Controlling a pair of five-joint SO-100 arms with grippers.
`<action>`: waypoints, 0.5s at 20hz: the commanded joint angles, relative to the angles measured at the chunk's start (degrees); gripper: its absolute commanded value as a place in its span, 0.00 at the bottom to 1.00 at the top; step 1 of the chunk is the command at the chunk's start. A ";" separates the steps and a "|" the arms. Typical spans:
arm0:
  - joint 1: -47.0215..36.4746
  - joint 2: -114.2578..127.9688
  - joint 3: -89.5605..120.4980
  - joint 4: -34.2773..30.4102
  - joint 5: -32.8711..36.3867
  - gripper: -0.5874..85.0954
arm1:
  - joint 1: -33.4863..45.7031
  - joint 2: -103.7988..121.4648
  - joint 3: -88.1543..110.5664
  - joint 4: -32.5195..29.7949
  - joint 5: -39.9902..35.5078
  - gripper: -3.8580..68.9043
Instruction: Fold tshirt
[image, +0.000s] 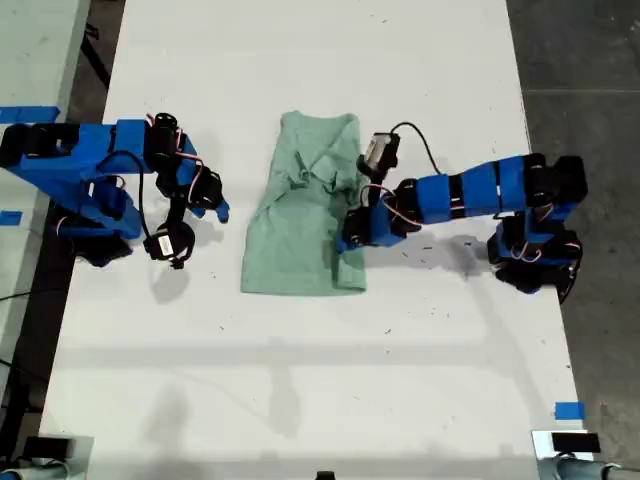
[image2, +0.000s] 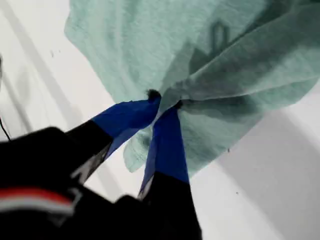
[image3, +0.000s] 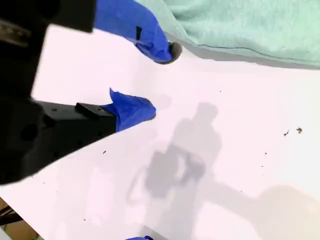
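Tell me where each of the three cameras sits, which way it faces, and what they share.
Exterior view: overhead, looking down on the white table, both blue arms and the pale mint-green cloth tshirt.
First wrist view: rides my first gripper, whose blue fingers pinch the tshirt's edge.
Second wrist view: rides my second gripper, open above bare table beside the cloth.
All three share the tshirt.

A robotics lab or test room is suggested. A long white bench (image: 320, 380) is seen from above in the exterior view, with a blue arm fixed at each of its long sides. Bare grey concrete floor (image: 585, 60) is shown along the exterior view's right. Blue tape marks (image: 568, 410) are stuck near the bench's near right corner. Dark cables (image: 95, 45) can probably be made out at the far left, though blurred.
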 joint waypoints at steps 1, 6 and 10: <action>1.14 0.26 -3.34 0.00 -0.70 0.15 | 1.49 -5.10 0.35 -6.50 1.67 0.03; 1.14 -0.62 -4.48 -0.09 -0.62 0.16 | 0.35 -5.36 -9.05 6.06 -0.70 0.45; 1.58 -0.79 -4.92 -0.26 -0.79 0.17 | -0.97 3.78 -28.56 31.64 -4.31 0.47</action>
